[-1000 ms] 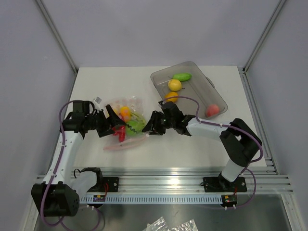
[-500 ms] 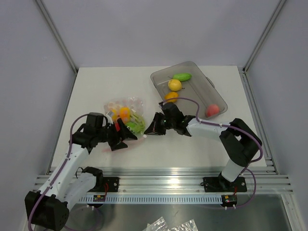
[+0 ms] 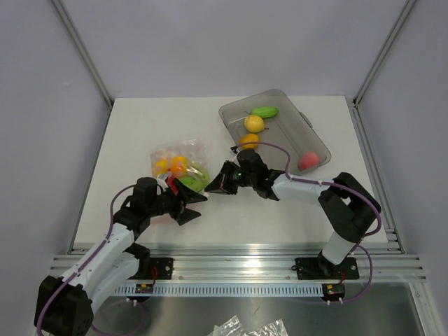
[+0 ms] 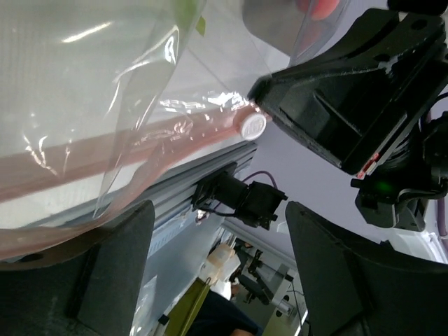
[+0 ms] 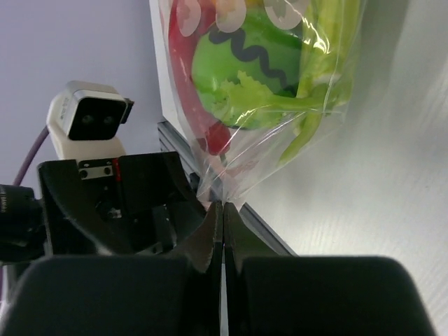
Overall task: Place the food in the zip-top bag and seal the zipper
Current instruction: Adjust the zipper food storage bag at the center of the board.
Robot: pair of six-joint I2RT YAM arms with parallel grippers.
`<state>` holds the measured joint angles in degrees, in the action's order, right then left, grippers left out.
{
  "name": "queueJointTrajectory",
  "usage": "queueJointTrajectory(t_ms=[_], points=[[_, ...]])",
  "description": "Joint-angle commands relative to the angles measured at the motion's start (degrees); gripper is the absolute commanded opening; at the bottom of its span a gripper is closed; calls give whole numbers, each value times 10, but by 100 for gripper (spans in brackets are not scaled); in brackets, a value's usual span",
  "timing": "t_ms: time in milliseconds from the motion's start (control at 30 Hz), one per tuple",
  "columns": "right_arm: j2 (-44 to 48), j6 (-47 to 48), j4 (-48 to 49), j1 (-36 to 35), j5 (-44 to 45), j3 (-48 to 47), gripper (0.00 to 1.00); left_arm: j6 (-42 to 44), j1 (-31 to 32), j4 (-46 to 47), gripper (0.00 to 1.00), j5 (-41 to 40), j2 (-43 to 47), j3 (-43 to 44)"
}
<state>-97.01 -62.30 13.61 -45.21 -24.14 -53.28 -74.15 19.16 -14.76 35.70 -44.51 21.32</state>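
Zip-top bag (image 3: 180,159) sits left of centre on the surface (image 3: 140,119), lumpy with the food (image 3: 180,166) already inside it: yellow, orange, green and red pieces. Its near-right corner is lifted off the surface. The right end effector (image 5: 222,210) has its jaws pressed fully together on that corner, and in the right wrist view the clear film fans out from the pinch.

The left end effector (image 3: 194,205) hovers just near and left of that pinch with its jaws wide apart and nothing between them. In the left wrist view the zipper (image 4: 84,157) runs as a pink-red band across the film, ending beside the right end effector's tip.

The coming move turns on that band. Its long axis lies roughly left to right, from the open left jaws towards the pinched corner. The left arm is the free one and sits right at the strip.

Four more pieces lie in the grey tray (image 3: 292,105) at the far right, but loading looks finished and sealing is under way. Whether the bag's mouth is open I cannot tell.
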Motion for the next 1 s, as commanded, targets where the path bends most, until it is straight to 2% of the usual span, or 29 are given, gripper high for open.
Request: queueJointTrajectory(t_ms=[0, 67, 167, 200, 267, 300, 367, 467, 500, 667, 833, 933, 967], points=[[9, -40, 75, -1, -31, 8, 0, -88, 5, 144, 75, -43, 13, -33], [2, -64, 105, -1, -42, 19, 0, -97, 5, 182, 66, -52, -2, -52], [0, -87, 138, -1, -46, 31, 0, -121, 12, 232, 65, -77, -8, -65], [1, -91, 143, -1, -45, 32, 0, -136, 17, 266, 66, -84, -4, -73], [4, -96, 146, -1, -38, 36, 0, -148, 24, 278, 71, -120, 6, -77], [6, -99, 147, -1, -33, 37, 0, -157, 32, 283, 78, -132, 14, -77], [8, -106, 149, -2, -30, 40, 0, -165, 41, 282, 79, -161, 18, -73], [9, -113, 156, -1, -27, 41, 0, -188, 74, 255, 70, -203, 18, -70], [11, -113, 155, -1, -24, 41, 0, -196, 84, 260, 62, -213, 21, -75], [17, -114, 156, -1, -19, 48, 0, -209, 91, 263, 44, -246, 40, -94], [31, -120, 158, -2, -6, 68, 0, -209, 91, 251, 36, -270, 57, -97], [36, -127, 174, -2, -3, 79, 0, -206, 91, 246, 37, -275, 56, -98], [35, -129, 176, -1, -3, 80, 0, -205, 91, 246, 40, -277, 49, -97]])
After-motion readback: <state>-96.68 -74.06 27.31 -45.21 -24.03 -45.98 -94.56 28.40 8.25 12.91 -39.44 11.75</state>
